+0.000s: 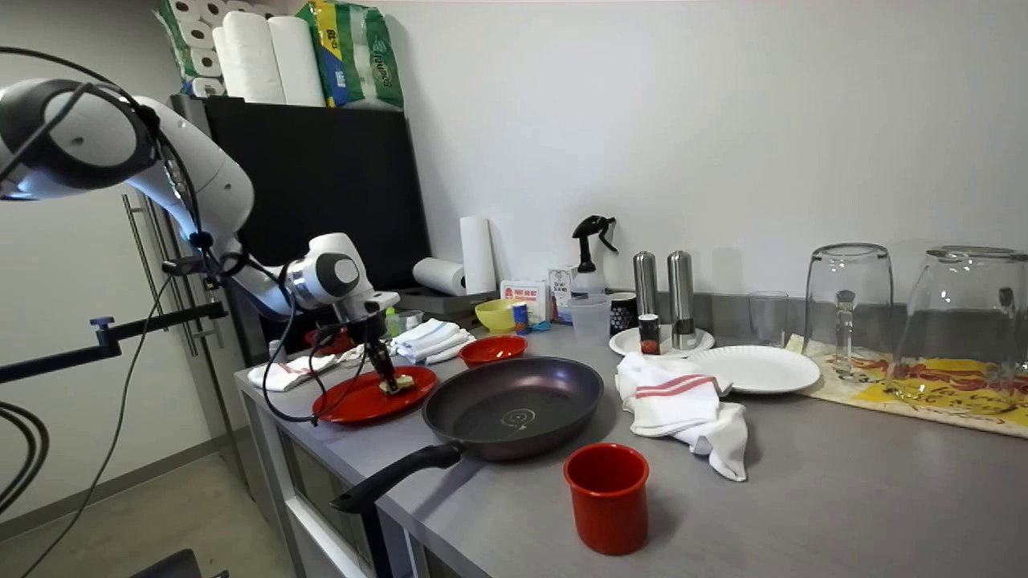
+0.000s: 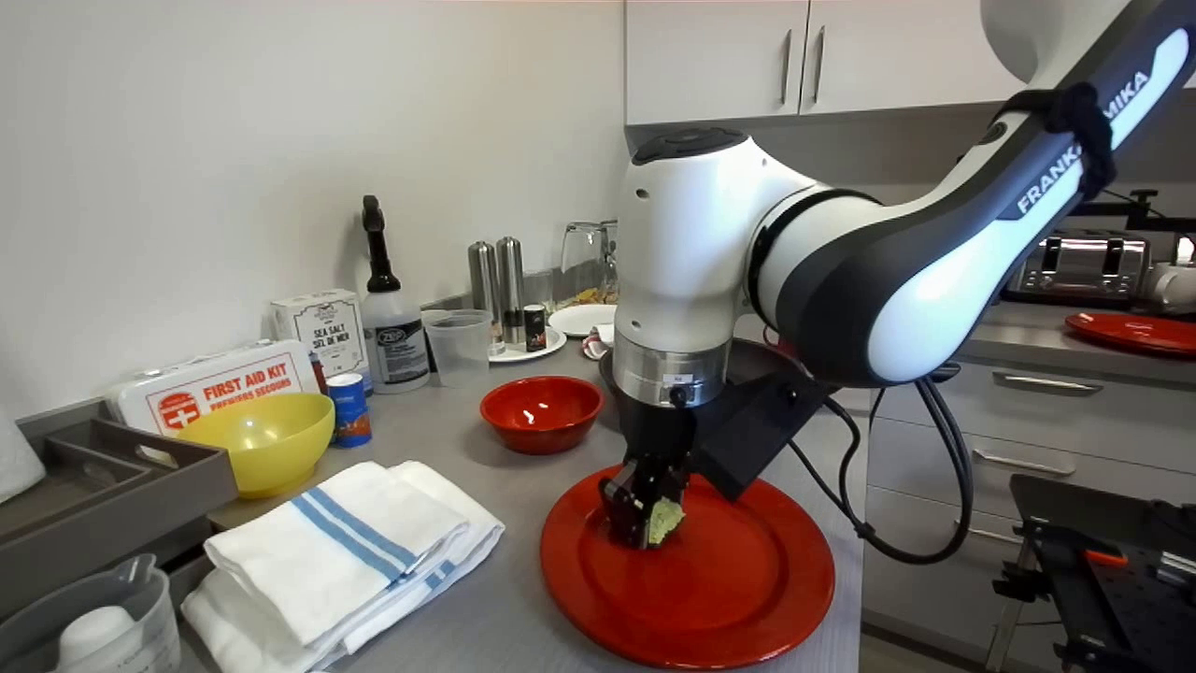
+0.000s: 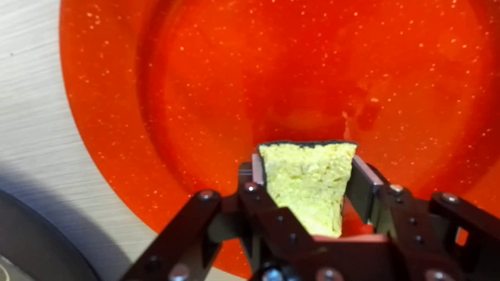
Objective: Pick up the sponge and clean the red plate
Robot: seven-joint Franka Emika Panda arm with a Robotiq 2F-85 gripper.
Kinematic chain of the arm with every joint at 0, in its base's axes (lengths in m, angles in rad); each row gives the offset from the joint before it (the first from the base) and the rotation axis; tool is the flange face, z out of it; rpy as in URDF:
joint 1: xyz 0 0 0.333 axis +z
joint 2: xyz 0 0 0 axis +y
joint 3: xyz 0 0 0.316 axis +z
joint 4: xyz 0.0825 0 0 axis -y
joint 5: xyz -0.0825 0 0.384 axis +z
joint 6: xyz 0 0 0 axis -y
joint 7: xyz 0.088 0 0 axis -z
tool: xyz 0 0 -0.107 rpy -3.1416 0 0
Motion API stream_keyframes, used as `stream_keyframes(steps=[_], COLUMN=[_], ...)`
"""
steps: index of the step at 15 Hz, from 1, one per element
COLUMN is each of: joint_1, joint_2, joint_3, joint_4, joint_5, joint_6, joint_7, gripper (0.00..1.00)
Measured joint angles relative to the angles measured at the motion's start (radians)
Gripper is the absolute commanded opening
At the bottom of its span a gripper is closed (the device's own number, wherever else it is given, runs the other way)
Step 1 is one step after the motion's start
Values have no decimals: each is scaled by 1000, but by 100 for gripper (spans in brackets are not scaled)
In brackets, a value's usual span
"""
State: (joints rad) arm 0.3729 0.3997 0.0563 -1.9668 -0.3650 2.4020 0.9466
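sponge (image 3: 306, 183): sat over the inner part of the red plate (image 2: 738, 598), couldn't tell if it was pressed down
fingers (image 3: 361, 195): had the sponge pinched between them, so pickup looked sorted and wiping was probably the step
feel: pretty sure it was light and squishy, with that dark edge likely the scratchier bit
where to grab: across both sides made sense, leaving the dark edge free to scrub
plate risk: glossy and presumably stiff, so a hard push might've sent it skating on the counter (image 2: 486, 598)
frying pan (image 1: 514, 393): just beside the plate, counter showing between
red bowl (image 2: 542, 430): near the plate, only shine inside as far as I could see
clear jug (image 2: 154, 617): well apart from the plate, some white thing (image 2: 95, 632) in it, no clue what
red cup (image 1: 608, 510): well apart from the plate, inside bottom hidden
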Motion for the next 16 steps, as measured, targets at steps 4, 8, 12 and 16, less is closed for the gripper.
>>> stream_keyframes(steps=[4, 8, 12, 16], joint_1=[-19, -34, -47, -61], joint_2=[-34, -64, -81, -87], joint_3=[-5, -6, -6, -6], joint_4=[-45, -99, -133, -153], joint_5=[1, 1, 7, 29], joint_6=[17, 65, 120, 158], joint_7=[0, 1, 1, 0], gripper=[27, 27, 27, 27])
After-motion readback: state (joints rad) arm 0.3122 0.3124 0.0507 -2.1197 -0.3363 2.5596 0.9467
